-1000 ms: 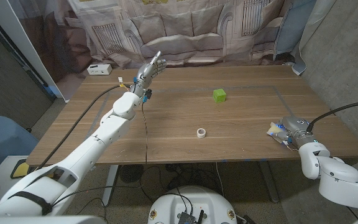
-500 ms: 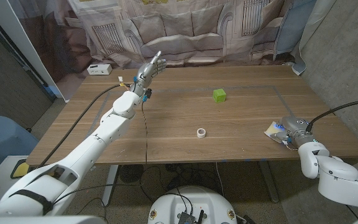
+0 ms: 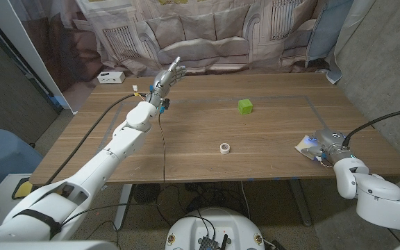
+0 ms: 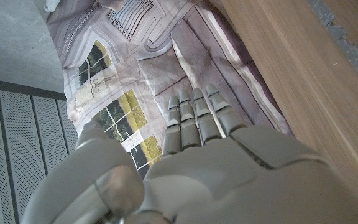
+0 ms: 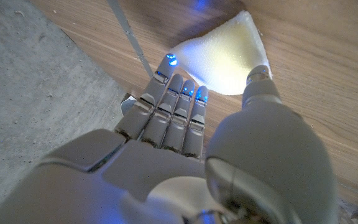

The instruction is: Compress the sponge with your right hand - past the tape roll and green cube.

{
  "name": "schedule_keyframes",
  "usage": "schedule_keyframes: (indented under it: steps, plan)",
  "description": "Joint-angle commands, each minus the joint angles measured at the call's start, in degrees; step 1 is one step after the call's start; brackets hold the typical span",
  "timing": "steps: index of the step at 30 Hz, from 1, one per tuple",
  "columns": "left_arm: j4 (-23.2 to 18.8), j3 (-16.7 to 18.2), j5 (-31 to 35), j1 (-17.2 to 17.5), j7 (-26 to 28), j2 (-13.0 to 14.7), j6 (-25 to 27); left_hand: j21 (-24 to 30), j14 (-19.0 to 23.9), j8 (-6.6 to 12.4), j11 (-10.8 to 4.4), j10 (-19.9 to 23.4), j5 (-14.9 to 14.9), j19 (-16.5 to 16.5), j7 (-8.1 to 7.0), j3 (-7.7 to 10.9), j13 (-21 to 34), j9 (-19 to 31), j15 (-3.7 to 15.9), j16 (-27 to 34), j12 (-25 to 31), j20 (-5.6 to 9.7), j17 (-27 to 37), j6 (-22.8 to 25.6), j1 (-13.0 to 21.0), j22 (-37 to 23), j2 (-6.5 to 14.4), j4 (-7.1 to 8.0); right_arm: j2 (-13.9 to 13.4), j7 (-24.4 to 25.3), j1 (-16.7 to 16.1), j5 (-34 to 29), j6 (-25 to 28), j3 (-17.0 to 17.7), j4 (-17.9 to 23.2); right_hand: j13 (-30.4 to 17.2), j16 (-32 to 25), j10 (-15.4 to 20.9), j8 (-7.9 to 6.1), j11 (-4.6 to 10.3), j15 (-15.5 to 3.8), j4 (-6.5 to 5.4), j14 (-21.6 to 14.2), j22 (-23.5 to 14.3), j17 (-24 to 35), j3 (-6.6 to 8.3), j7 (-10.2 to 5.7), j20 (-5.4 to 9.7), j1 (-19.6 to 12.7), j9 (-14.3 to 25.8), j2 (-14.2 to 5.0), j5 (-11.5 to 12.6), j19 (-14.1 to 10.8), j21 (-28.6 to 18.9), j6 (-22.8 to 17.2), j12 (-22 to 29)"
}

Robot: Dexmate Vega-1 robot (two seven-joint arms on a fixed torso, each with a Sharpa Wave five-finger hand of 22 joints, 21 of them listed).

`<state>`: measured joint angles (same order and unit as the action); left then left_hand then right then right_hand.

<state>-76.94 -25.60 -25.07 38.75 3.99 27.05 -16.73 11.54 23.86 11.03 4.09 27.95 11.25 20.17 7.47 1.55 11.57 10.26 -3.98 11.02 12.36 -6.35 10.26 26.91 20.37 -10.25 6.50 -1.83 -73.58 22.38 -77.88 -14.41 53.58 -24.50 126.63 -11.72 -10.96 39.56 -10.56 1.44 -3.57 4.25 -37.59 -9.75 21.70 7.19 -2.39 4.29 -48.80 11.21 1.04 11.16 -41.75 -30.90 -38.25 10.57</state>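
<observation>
The pale yellow-white sponge (image 3: pixel 303 144) lies near the table's right front edge, to the right of the small white tape roll (image 3: pixel 224 148) and nearer than the green cube (image 3: pixel 245 106). My right hand (image 3: pixel 326 144) sits over it. In the right wrist view the fingers (image 5: pixel 178 102) lie straight with the sponge (image 5: pixel 219 59) beyond their tips and the thumb only touches its corner, so the hand does not grip it. My left hand (image 3: pixel 169 76) hangs raised over the table's far left part, fingers apart, holding nothing; the left wrist view shows this hand (image 4: pixel 197 155) in front of the curtain.
A white box (image 3: pixel 110 77) stands at the table's far left corner. A dark cable (image 3: pixel 163 142) runs across the table (image 3: pixel 276 125) from the left wrist to the front edge. The table's right edge is close to my right hand. A printed curtain hangs behind.
The right hand has shifted slightly left on the sponge, and the sponge's visible corner now looks paler and sticks out further. The left arm has not moved.
</observation>
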Motion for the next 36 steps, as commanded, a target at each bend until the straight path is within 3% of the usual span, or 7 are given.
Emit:
schedule_keyframes:
  steps: [1,10,11,16,24,31,36]
  plan:
    - [0.18,0.07,-0.18,0.18,-0.01,-0.08,-0.43,-0.02,0.25,-0.01,0.12,0.11,-0.21,0.42,0.03,0.2,0.26,0.3,-0.13,-0.11,-0.02,-0.09,0.15,0.18,0.43,-0.13,0.53,-0.21,-0.53,2.43,-0.82,0.8,0.85,0.24,0.87,0.0,0.35,-0.87,0.13,0.15,-1.32,-0.42,1.32,-0.1,-0.11,-0.5,0.07,0.34,1.33,0.07,0.28,0.36,1.25,0.73,0.6,-0.01]
    - [-0.89,0.25,-0.08,0.91,0.47,0.33,-0.22,-0.01,0.32,0.0,-0.1,0.2,-0.22,0.42,0.03,0.29,0.26,0.3,-0.17,-0.08,0.02,-0.14,0.15,0.21,0.51,-0.13,0.6,-0.26,-0.1,7.65,-5.22,3.95,-3.13,4.75,0.74,0.19,-0.14,-0.13,-0.62,-1.92,-0.67,-1.19,1.88,-0.12,-0.54,-1.0,1.87,0.07,3.38,0.05,0.18,0.7,1.41,1.51,-0.17,0.62]
    - [-1.03,0.25,-0.08,0.96,0.44,0.41,-0.14,-0.01,0.33,0.01,-0.03,0.18,-0.22,0.42,0.04,0.3,0.26,0.3,-0.14,-0.08,0.01,-0.12,0.15,0.22,0.52,-0.13,0.61,-0.27,0.09,8.24,-5.62,4.1,-3.56,5.14,0.68,0.25,-0.03,-0.48,-0.62,-2.65,-0.3,-1.17,2.3,-0.12,-0.67,-0.97,1.98,0.04,3.43,0.04,0.14,0.79,1.62,1.71,-0.11,0.48]
    - [-1.75,0.33,-0.06,1.3,0.64,0.69,0.23,-0.01,0.33,0.0,0.08,0.1,-0.23,0.43,0.02,0.35,0.26,0.3,-0.15,-0.08,-0.02,-0.13,0.15,0.21,0.55,-0.13,0.65,-0.29,1.1,10.43,-7.43,4.96,-5.84,7.13,0.35,0.52,0.5,-4.42,0.16,-3.64,0.72,-1.6,6.19,-0.09,-1.47,-1.13,3.04,-0.67,4.9,0.02,-0.27,1.24,3.67,3.58,3.18,-0.38]
    - [-2.76,0.49,0.02,1.71,0.94,1.13,0.72,-0.01,0.3,0.0,0.03,0.15,-0.23,0.43,0.07,0.43,0.26,0.3,-0.23,-0.1,-0.01,-0.12,0.15,0.22,0.62,-0.14,0.72,-0.32,2.22,11.66,-8.66,4.63,-7.21,8.3,0.07,0.65,0.64,-8.86,0.61,-3.68,1.88,-1.78,10.1,-0.03,-2.51,-1.39,3.92,-1.28,6.32,0.02,-0.25,1.45,5.99,5.85,8.15,-0.64]
    - [-3.12,0.52,-0.04,1.87,1.0,1.23,1.03,0.0,0.3,-0.01,0.16,0.19,-0.24,0.45,0.02,0.52,0.26,0.3,-0.15,-0.1,0.01,-0.11,0.15,0.2,0.69,-0.14,0.78,-0.37,3.51,12.31,-9.73,4.7,-8.75,9.69,-0.4,0.71,0.82,-14.07,0.04,-4.11,3.26,-2.02,16.77,0.06,-4.13,-1.9,4.44,-4.41,8.43,0.02,0.0,1.75,13.51,11.06,11.93,-0.42]
    - [-3.1,0.51,0.03,1.88,1.07,1.17,0.93,-0.01,0.35,-0.02,-0.15,0.08,-0.25,0.44,-0.01,0.6,0.26,0.3,-0.13,-0.08,-0.03,-0.11,0.15,0.16,0.76,-0.14,0.85,-0.4,4.75,12.68,-10.77,5.39,-11.02,11.43,-1.08,0.67,0.46,-15.32,-0.29,-4.45,3.4,-2.1,19.38,0.09,-5.12,-2.02,4.33,-3.37,9.53,-0.03,-0.13,1.92,20.26,15.28,12.86,0.09]
